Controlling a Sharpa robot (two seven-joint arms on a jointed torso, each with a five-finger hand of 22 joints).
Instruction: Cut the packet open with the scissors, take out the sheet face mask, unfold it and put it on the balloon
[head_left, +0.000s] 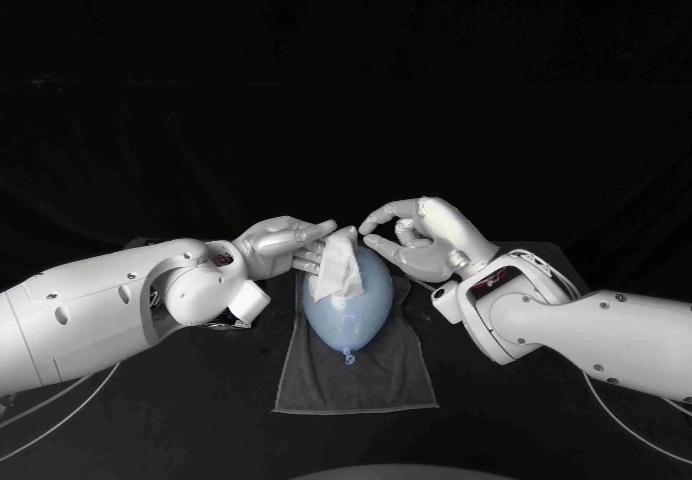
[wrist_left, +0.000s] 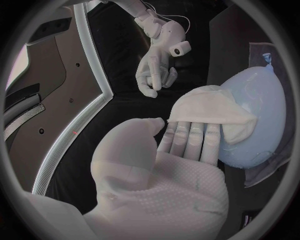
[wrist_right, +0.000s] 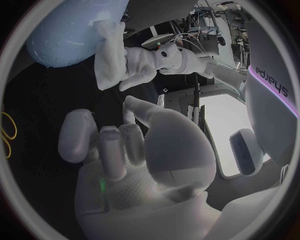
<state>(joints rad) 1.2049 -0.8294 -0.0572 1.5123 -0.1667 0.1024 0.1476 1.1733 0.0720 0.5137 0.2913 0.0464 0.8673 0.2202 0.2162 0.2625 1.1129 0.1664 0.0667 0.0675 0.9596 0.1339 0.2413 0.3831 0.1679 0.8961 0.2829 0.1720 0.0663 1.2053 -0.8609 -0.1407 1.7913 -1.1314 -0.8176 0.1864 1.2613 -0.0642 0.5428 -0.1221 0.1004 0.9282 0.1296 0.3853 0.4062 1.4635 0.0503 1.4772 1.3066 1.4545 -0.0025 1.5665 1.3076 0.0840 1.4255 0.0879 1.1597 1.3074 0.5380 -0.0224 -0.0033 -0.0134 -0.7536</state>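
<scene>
Grey cloth (head_left: 353, 385) lies nearest, near edge free, black table (head_left: 202, 430) open on both sides. Blue balloon (head_left: 351, 305) rests on it, knot toward the robot. Folded sheet mask (head_left: 335, 265) drapes the balloon's far left side, over left hand (head_left: 281, 245) fingertips; pinched or not, can't tell. Right hand (head_left: 421, 238) sits just beside the balloon, fingers curled on nothing.

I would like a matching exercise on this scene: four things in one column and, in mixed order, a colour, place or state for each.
1. balloon
2. sheet mask
3. cloth
4. right hand

a. holds nothing
b. dark, lying under the balloon
c. pale blue
d. white, lying on the balloon

Pairs: 1-c, 2-d, 3-b, 4-a
</scene>
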